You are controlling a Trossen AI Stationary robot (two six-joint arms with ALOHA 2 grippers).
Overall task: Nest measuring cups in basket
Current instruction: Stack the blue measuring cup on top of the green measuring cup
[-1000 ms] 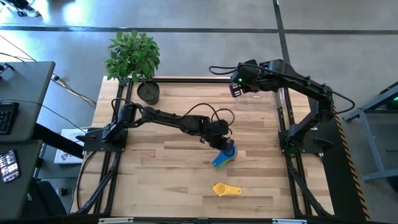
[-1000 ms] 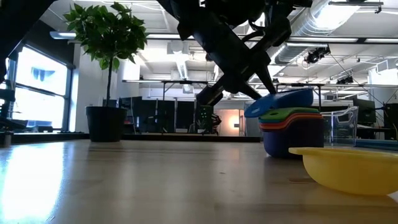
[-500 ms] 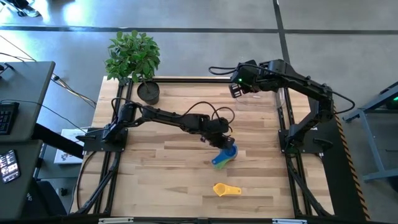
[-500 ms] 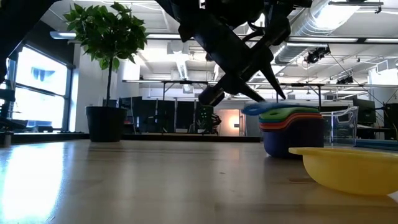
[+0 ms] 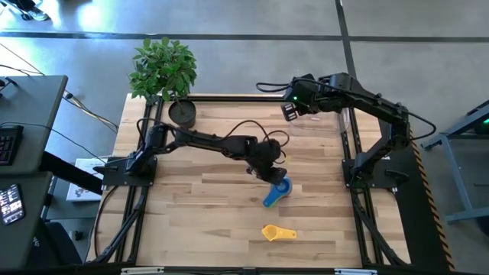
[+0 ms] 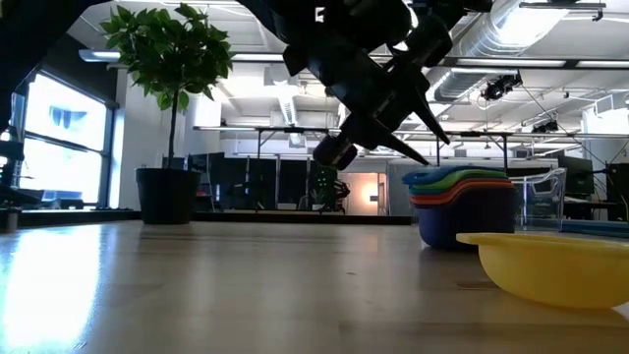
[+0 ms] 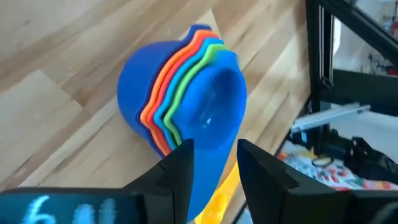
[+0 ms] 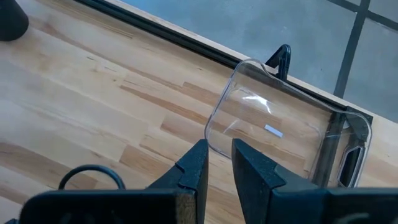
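Left hand (image 5: pixel 273 175) over mid-bench, fingers parted, holding nothing, just above the cup stack (image 5: pixel 278 189); blue cup (image 7: pixel 211 124) on top, handle between the fingers. Yellow cup (image 5: pixel 277 233) lies apart, nearer the front edge. Right hand (image 5: pixel 292 111) near the back right corner, fingers narrow, empty, by the clear basket (image 8: pixel 280 130). Plant pot (image 5: pixel 182 113) at back left.

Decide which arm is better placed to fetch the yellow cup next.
Left. Its gripper hangs open beside the stack, close to the yellow cup; the right gripper waits far off by the basket.
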